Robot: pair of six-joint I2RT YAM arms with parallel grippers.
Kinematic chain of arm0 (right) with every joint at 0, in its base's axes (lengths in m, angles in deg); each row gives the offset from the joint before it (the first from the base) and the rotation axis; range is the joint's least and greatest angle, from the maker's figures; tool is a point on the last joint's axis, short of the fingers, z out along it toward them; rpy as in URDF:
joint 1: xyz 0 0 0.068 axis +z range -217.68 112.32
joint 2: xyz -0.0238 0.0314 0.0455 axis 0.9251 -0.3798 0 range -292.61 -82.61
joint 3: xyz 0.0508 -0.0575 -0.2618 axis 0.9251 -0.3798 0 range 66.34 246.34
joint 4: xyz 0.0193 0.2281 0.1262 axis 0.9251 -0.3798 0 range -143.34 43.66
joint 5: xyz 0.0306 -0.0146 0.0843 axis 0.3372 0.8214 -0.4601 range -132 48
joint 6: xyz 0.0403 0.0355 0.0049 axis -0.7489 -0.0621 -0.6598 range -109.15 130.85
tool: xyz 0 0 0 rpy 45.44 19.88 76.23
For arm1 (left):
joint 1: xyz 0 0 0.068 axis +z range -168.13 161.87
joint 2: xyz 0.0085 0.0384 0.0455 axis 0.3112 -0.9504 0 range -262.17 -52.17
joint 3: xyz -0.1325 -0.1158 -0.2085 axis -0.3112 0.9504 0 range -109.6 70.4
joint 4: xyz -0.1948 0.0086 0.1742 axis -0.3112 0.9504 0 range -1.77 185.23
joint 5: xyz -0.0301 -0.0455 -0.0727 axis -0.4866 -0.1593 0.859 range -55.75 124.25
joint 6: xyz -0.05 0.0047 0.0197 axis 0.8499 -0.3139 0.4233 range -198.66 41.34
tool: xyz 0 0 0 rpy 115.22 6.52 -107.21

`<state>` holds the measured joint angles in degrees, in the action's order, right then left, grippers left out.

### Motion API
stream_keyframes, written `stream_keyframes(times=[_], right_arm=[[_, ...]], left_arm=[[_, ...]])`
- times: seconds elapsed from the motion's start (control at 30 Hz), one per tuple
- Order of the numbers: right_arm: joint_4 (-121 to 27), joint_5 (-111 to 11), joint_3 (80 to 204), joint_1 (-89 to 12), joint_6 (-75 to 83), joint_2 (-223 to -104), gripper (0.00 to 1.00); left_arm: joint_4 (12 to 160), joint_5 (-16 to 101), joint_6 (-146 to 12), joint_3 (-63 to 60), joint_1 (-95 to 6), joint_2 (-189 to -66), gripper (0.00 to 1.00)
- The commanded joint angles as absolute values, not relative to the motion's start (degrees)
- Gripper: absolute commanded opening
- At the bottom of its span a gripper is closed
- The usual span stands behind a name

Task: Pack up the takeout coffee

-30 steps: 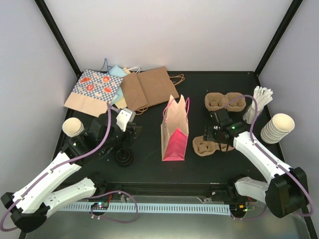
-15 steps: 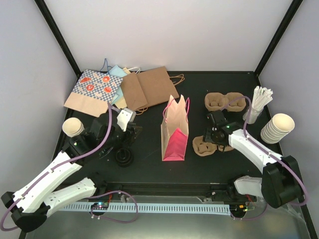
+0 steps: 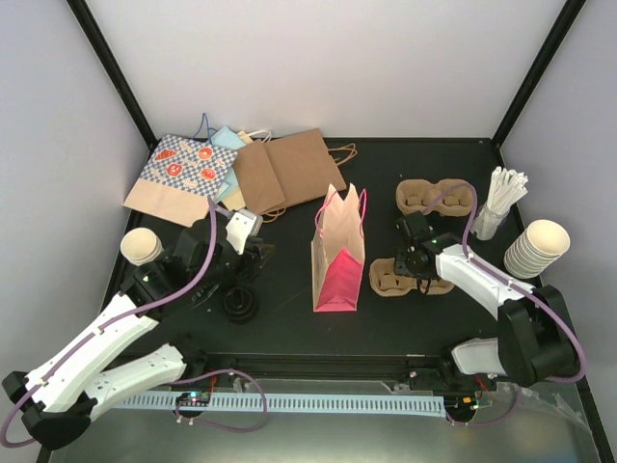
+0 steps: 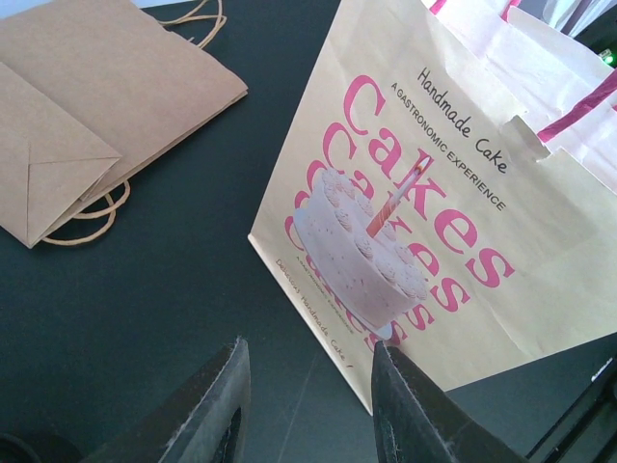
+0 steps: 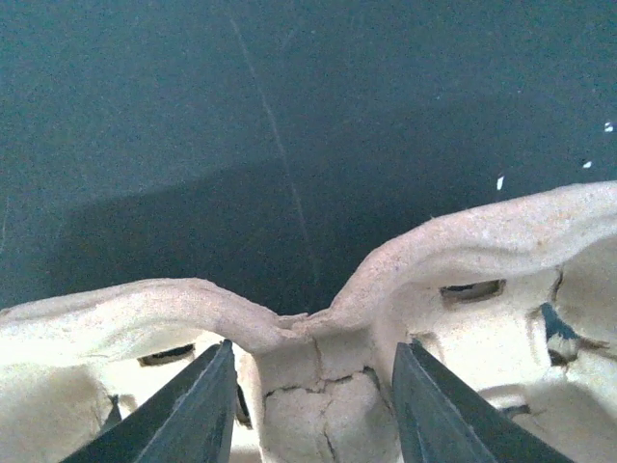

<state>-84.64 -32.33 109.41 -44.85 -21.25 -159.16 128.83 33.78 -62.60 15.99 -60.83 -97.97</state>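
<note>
No takeout coffee shows in any view. A cream and pink gift bag [image 3: 339,253] stands open mid-table; its "Cakes" print fills the left wrist view [image 4: 434,193]. My left gripper [image 3: 253,253] hovers just left of the bag, open, with only bare table between its fingertips [image 4: 308,359]. My right gripper [image 3: 416,265] is down over a pulp cup carrier [image 3: 388,282]. Its jaws [image 5: 313,362] straddle the carrier's cracked centre post [image 5: 313,386], one finger in each well, a thin gap either side.
A second pulp carrier [image 3: 436,197] lies behind. Stacked lidless cups stand far right [image 3: 538,249] and far left [image 3: 142,246]. A black lid stack [image 3: 239,304] sits near the left arm. Flat paper bags [image 3: 284,169] lie at the back left, wrapped sticks in a holder [image 3: 501,198] at the back right.
My right gripper has come down over the carrier's middle and its jaws have narrowed around the centre post. The left arm has not moved.
</note>
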Motion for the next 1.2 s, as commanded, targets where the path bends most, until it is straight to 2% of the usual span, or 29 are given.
stream_keyframes(times=[0.0,0.1,0.47,0.7,0.9,1.17], right_arm=[[-83.8,-30.2,111.0,-44.9,-22.4,-159.3,0.45],[-84.1,-29.6,111.2,-44.9,-23.9,-159.2,0.38],[-86.7,-27.4,112.3,-45.1,-26.5,-155.4,0.36],[-89.3,-28.4,112.6,-44.9,-26.1,-152.5,0.39],[-89.1,-30.6,111.8,-45.0,-24.8,-153.5,0.59],[-86.4,-31.4,110.7,-45.0,-24.2,-158.4,0.56]], left_arm=[[128.6,32.4,-63.3,14.1,-60.5,-97.7,0.38],[128.8,32.3,-63.4,14.0,-60.4,-97.7,0.38],[129.1,31.7,-63.7,13.8,-60.4,-97.3,0.38],[129.0,31.8,-63.8,13.5,-60.4,-97.4,0.38],[128.5,32.4,-63.8,13.3,-60.4,-97.8,0.38],[128.7,32.6,-63.6,13.2,-60.4,-97.9,0.38]])
